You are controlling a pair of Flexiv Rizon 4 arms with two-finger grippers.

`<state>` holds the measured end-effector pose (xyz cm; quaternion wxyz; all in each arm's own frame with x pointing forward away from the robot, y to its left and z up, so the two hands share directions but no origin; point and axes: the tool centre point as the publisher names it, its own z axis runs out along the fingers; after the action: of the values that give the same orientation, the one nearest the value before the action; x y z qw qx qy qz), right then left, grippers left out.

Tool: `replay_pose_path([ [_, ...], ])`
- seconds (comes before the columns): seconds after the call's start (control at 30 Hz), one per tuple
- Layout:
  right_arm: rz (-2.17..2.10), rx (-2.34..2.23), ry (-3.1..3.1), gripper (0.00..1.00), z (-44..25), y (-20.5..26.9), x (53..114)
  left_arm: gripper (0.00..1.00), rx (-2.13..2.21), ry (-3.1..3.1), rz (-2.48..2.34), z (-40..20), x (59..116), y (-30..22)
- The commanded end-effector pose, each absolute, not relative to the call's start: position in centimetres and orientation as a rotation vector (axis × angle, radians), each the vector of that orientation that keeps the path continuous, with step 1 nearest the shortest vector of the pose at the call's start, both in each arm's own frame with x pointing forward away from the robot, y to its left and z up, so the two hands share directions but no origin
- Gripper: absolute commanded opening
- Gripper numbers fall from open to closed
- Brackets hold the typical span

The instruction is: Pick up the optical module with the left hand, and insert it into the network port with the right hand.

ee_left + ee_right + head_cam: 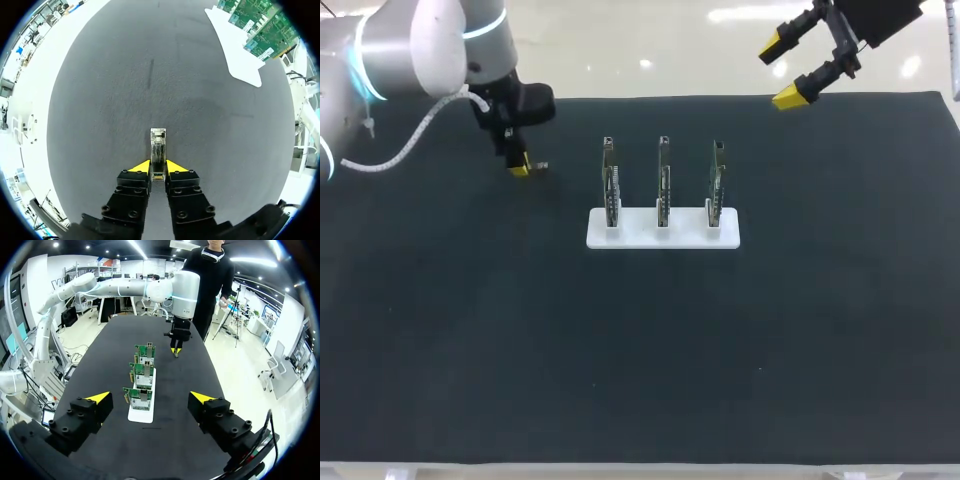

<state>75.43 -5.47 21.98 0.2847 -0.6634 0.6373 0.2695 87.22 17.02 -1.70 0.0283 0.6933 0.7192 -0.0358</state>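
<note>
Optical module (pixel 158 145) is clamped in the left gripper (pixel 158 167): one yellow fingertip presses each side of its rear end, and the silvery body pokes out ahead of the fingers over the black worktop (pixel 125 90). Whether it rests on the mat or hangs just off it, I cannot tell. In the head view that gripper is low down toward the far-left corner of the worktop, the arm coming in from the left edge. Over to the middle stands a white holder (pixel 663 228), closer to the far edge than the near one. Three green circuit boards stand upright in it in a row: left (pixel 610 180), middle (pixel 663 180) and right (pixel 717 178). Each carries a metal port cage. The left board is the nearest to the module, with a strip of bare mat between them. The right gripper (pixel 782 70) hangs high over the far-right corner with its fingers spread wide and nothing between them. Its own wrist view looks down the row of boards, with the left arm beyond them.
</note>
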Motion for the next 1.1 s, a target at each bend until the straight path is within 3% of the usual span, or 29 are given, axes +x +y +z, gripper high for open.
replay_pose_path([
  [0.03, 0.720, -1.774, 1.703, 1.00, 22.0, -5.5, 75.4, 0.00, 2.162, 2.240, -0.186, -1.0, 87.7, 17.0],
  [1.1, 0.720, -1.774, 1.703, 1.00, 22.0, -5.5, 75.4, 0.00, 1.750, 1.764, -0.627, 15.8, 80.5, 14.7],
])
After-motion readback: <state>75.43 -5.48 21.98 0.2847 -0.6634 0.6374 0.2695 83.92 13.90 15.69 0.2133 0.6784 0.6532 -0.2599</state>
